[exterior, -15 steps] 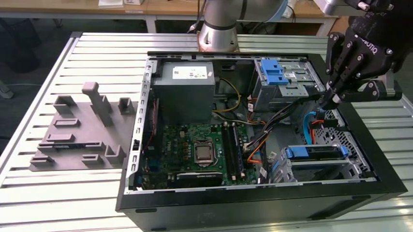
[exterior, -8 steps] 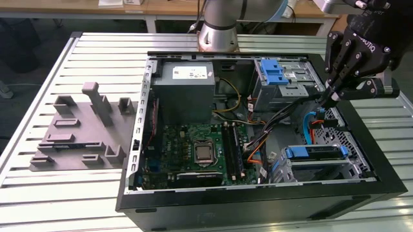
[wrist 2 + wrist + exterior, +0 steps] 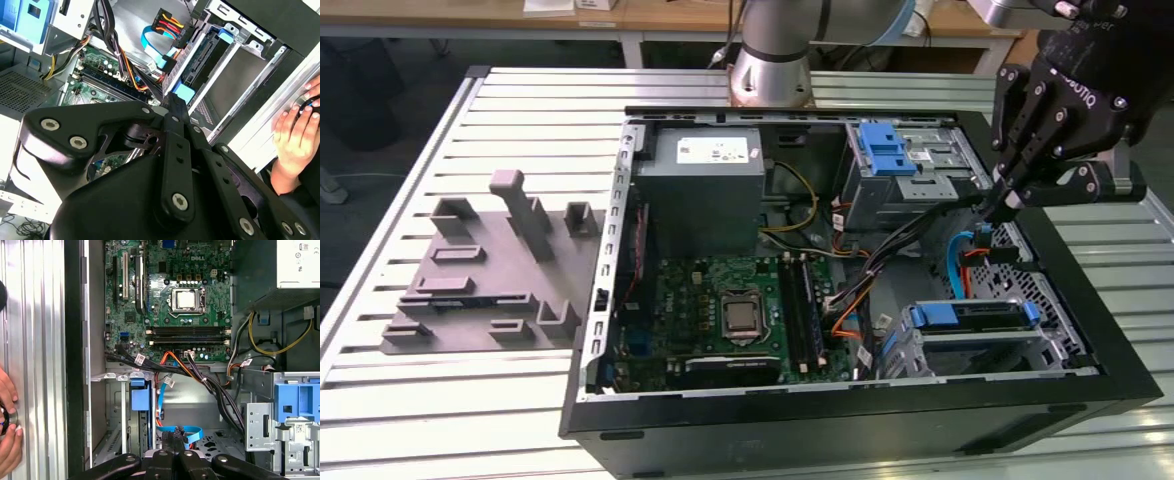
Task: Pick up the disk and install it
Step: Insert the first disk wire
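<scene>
Looking into the open computer case (image 3: 607, 300) lying on its side on the slatted table (image 3: 440, 400), I find the disk (image 3: 971, 316) sitting in the drive cage at the case corner closest to the camera on the exterior view's right, its blue bracket showing at both ends. My gripper (image 3: 998, 208) hangs over the same long edge of the case, further back, with its fingers pointing down into the case and pressed together; I can't make out anything between them. The tip is clear of the disk, not touching it, and sits closest to the looped blue data cable (image 3: 953, 262) that runs down beside the cage. In the second wrist view the fingers (image 3: 172, 107) point toward the disk's near end, where one blue tab of the bracket lies just past the tip. In the first wrist view the blue cable loop (image 3: 181, 430) lies right off the fingertips, with the disk's bracket off to one side of them in its bay. The motherboard (image 3: 734, 310) covers part of the case floor, and the grey power supply (image 3: 707, 190) sits at the case's far end. A person's hand (image 3: 295, 130) rests on the table by the case wall beside the cage.
</scene>
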`<state>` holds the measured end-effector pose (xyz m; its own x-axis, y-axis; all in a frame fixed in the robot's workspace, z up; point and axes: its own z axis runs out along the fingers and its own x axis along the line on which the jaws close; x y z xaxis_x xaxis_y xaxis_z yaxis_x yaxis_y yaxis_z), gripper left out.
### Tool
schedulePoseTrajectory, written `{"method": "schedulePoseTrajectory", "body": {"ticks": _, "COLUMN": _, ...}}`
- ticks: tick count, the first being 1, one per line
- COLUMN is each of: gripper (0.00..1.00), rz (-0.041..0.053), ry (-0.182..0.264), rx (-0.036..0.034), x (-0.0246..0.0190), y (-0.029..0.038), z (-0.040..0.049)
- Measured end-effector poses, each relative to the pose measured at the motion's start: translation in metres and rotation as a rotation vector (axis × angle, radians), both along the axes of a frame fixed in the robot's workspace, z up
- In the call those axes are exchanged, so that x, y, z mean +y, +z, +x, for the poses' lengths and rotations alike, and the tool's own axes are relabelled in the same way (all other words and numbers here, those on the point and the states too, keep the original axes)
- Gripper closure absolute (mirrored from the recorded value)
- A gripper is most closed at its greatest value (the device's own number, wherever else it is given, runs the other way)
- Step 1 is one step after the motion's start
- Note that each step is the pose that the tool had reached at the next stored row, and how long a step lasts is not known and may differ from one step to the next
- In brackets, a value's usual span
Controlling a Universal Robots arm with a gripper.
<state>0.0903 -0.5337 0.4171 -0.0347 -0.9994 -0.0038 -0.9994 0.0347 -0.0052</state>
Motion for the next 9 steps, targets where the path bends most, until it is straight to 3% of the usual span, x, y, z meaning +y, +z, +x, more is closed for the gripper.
{"method": "schedulePoseTrajectory", "body": {"ticks": 9, "gripper": 0.89, "rz": 0.0000, "ry": 0.000, "rx": 0.0000, "x": 0.0004, "y": -0.0011, "z": 0.0057}}
